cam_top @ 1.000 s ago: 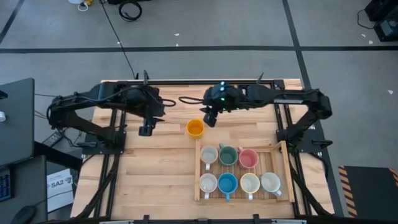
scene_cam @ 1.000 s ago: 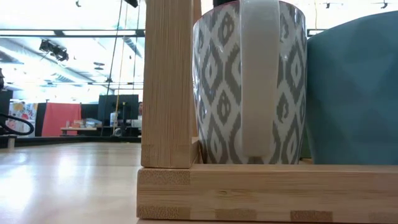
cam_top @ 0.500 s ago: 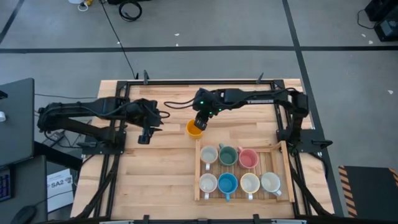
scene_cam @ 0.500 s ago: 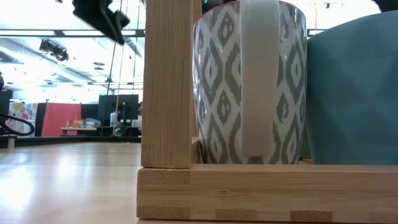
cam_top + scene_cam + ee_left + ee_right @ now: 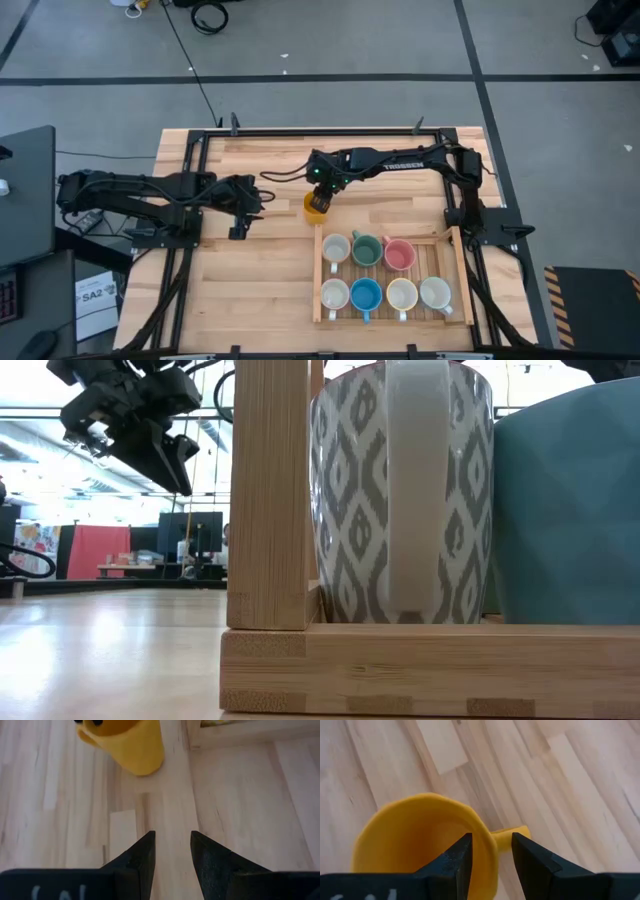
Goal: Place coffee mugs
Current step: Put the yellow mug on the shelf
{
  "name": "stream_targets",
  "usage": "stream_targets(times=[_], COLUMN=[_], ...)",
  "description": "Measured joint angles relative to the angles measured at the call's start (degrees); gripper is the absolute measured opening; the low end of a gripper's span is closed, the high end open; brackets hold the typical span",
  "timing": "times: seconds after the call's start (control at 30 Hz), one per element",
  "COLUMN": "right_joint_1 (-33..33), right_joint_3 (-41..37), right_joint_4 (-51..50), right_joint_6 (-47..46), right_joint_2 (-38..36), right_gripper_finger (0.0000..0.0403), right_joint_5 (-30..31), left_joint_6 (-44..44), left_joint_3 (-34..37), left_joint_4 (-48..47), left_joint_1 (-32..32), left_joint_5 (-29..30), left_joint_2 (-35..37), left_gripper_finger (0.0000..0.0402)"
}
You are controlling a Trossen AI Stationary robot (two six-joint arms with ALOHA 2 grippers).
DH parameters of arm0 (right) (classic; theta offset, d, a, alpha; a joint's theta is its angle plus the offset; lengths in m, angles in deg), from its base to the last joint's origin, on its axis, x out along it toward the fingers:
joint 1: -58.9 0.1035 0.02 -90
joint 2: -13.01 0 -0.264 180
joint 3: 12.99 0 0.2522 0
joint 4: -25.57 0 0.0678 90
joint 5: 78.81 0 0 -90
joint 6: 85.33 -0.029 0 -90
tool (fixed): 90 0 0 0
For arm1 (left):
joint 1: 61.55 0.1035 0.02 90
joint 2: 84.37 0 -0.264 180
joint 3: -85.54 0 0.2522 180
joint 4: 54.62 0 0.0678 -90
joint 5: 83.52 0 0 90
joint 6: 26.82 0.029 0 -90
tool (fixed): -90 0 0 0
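An orange mug (image 5: pixel 314 207) stands upright on the bare wood, just beyond the far left corner of the bamboo tray (image 5: pixel 455 270). My right gripper (image 5: pixel 491 851) hangs open over it. One finger is above the mug's hollow and the other outside the rim (image 5: pixel 487 837), next to the handle (image 5: pixel 510 834). Several mugs stand upright in the tray: white, green, pink and blue. My left gripper (image 5: pixel 172 851) is open over bare table to the left of the orange mug (image 5: pixel 131 745). It also shows high in the low view (image 5: pixel 150 440).
The tray's corner post (image 5: pixel 268 490) stands close to the orange mug. In the low view a patterned white mug (image 5: pixel 400 490) and the blue mug (image 5: pixel 570 510) fill the tray's near row. Bare wood (image 5: pixel 240 290) lies left of the tray.
My right gripper has come down and toward the table's left until it is over the orange mug's rim, and it has tipped more steeply downward. My left gripper has sunk toward the table. The orange mug has stayed where it was.
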Motion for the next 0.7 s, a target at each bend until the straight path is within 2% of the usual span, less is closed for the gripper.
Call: stream_targets(times=[0.7], right_joint_1=[0.1], right_joint_3=[-0.1], right_joint_4=[-1.3], right_joint_6=[-0.2], right_joint_2=[0.3], right_gripper_finger=[0.0142], right_joint_5=[-0.4], left_joint_6=[-1.1], left_joint_3=[1.2], left_joint_4=[2.7], left_joint_1=[0.0], left_joint_5=[0.0], left_joint_2=[0.0], left_gripper_finger=[0.0130])
